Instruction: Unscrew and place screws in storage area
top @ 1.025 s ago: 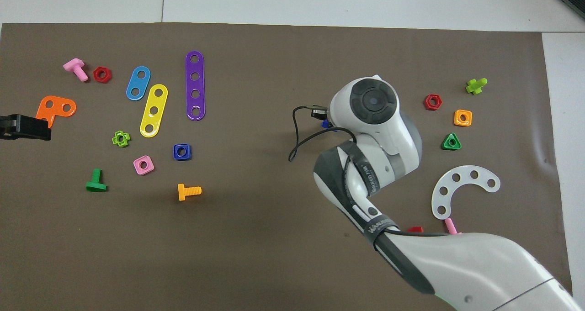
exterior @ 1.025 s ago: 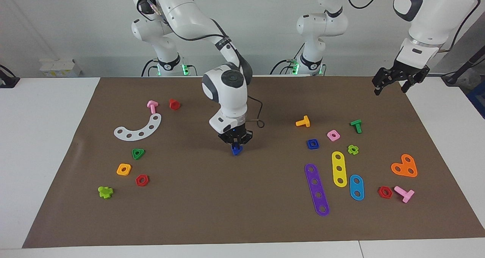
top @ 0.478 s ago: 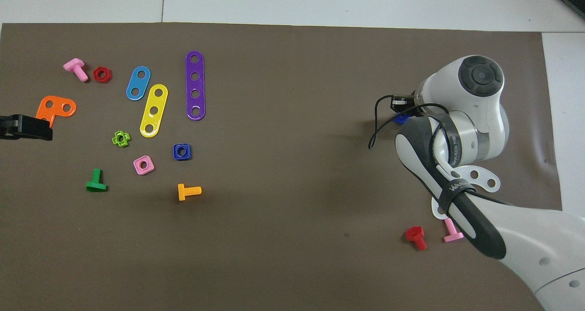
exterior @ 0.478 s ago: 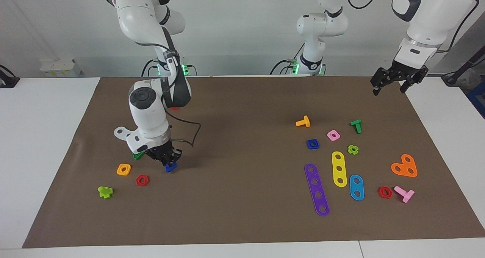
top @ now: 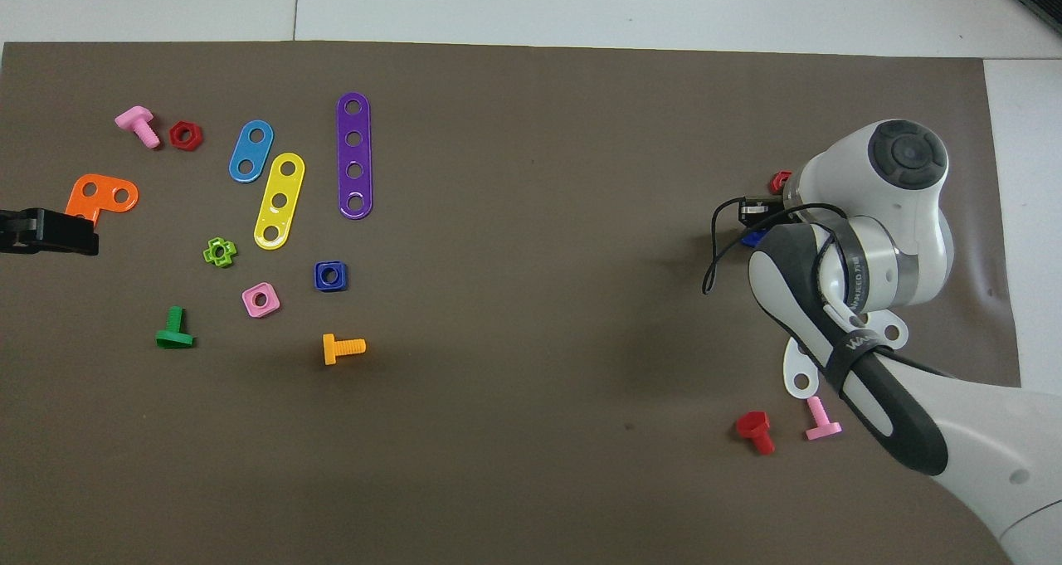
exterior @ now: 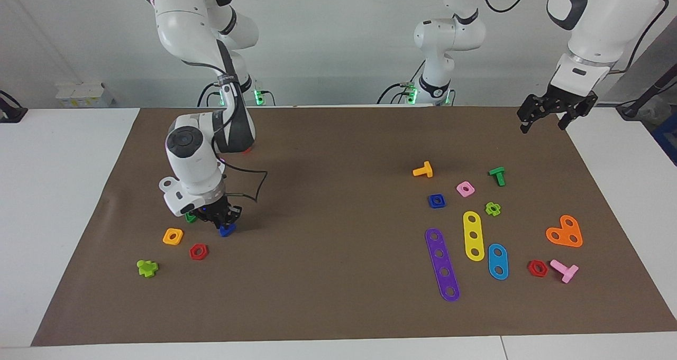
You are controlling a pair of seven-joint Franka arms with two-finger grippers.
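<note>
My right gripper (exterior: 224, 224) is shut on the dark-blue bolt (exterior: 228, 230) and holds it low over the mat, at the right arm's end of the table, beside the red hex nut (exterior: 198, 251). In the overhead view the right gripper (top: 757, 223) is mostly under the arm, and only a bit of the bolt (top: 752, 238) shows. My left gripper (exterior: 547, 118) waits open and empty, raised over the mat's corner at the left arm's end; it also shows in the overhead view (top: 46, 231).
Near the bolt lie an orange square nut (exterior: 173, 236), a lime cross piece (exterior: 147, 268), a partly hidden green triangle nut (exterior: 190, 218) and a white curved plate (top: 801, 374). A blue square nut (exterior: 437, 201), coloured strips and T-bolts lie toward the left arm's end.
My right gripper has carried the bolt from the middle of the mat to the right arm's end and lowered it beside the nuts. The left arm has not moved.
</note>
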